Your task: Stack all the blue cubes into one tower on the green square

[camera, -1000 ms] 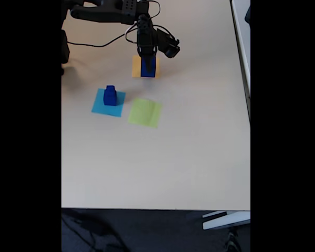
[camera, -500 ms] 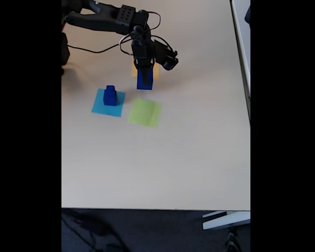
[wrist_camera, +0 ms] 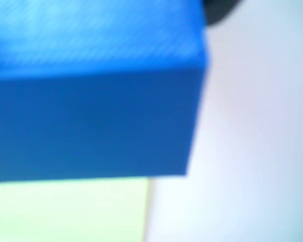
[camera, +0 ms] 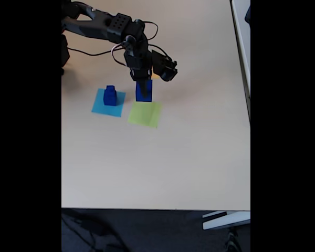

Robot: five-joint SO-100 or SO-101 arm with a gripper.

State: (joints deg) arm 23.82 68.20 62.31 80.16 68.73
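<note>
In the fixed view, two small dark-blue cubes [camera: 110, 95] stand stacked on the light-blue paper square [camera: 101, 107] at centre left. Right of it, the hand [camera: 143, 86], grasping the large dark-blue cube [camera: 144, 91], has left the orange square and now hangs at the upper edge of the lime-green paper square [camera: 145, 113]. I think lowering comes next.

Wrist view blurred, out of focus, washed pale. Fixed view soft, evenly daylit, black side bars.

- A light-blue paper square [camera: 101, 106] lies flat on the beige table [camera: 163, 163].
- A black cable [camera: 92, 52] trails across the table's far side.
- A sliver of orange paper [camera: 155, 76] shows.
</note>
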